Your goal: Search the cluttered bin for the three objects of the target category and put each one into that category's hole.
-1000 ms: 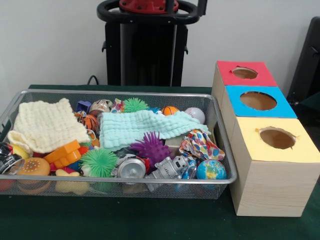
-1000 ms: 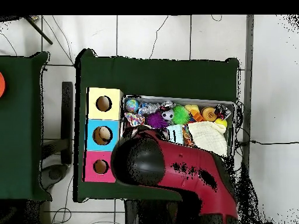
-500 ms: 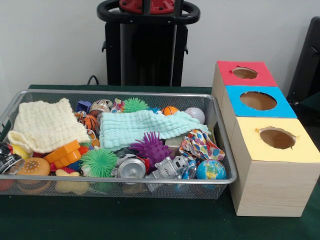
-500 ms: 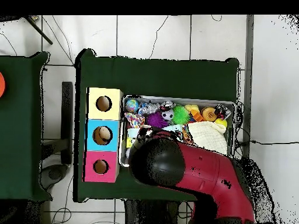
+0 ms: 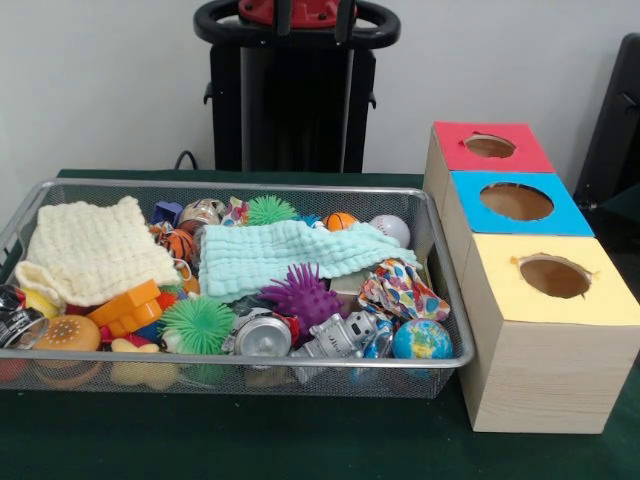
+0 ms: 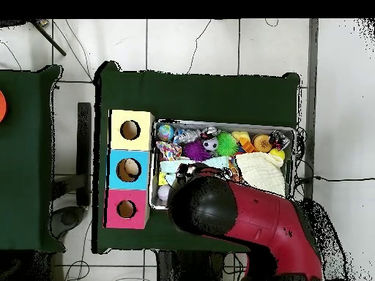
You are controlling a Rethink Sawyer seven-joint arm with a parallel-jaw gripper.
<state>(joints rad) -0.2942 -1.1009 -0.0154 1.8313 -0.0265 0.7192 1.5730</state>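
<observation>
The gripper itself cannot be made out from above: the red arm [image 6: 253,223] and its black rounded head [image 6: 203,207] cover whatever hangs beneath, but the front view shows its two fingers at the top, open and holding nothing. The arm's head sits over the robot-side edge of the cluttered bin [image 5: 440,262], probably above the pale green cloth, though the overlap hides that part.

Outward from there, the bin holds two cloths, a cream one [image 5: 88,250] and a mint one [image 5: 290,255]; three spiky balls, one purple [image 5: 303,293], one bright green [image 5: 197,323] and one teal-green [image 5: 270,210]; one globe ball [image 5: 421,340], one baseball [image 5: 390,230], one small orange basketball [image 5: 340,221], one silver can [image 5: 261,333], one toy robot [image 5: 340,337] and one orange block [image 5: 130,308]. Beside the bin stand three wooden boxes in a row, each with one hole: red [image 5: 488,147], blue [image 5: 517,202] and yellow [image 5: 553,277]. All rest on the green surface [image 5: 300,440].

Compared with a second ago, the arm's head has shifted across the overhead view, away from the boxes and further along the bin; the contents look unchanged.
</observation>
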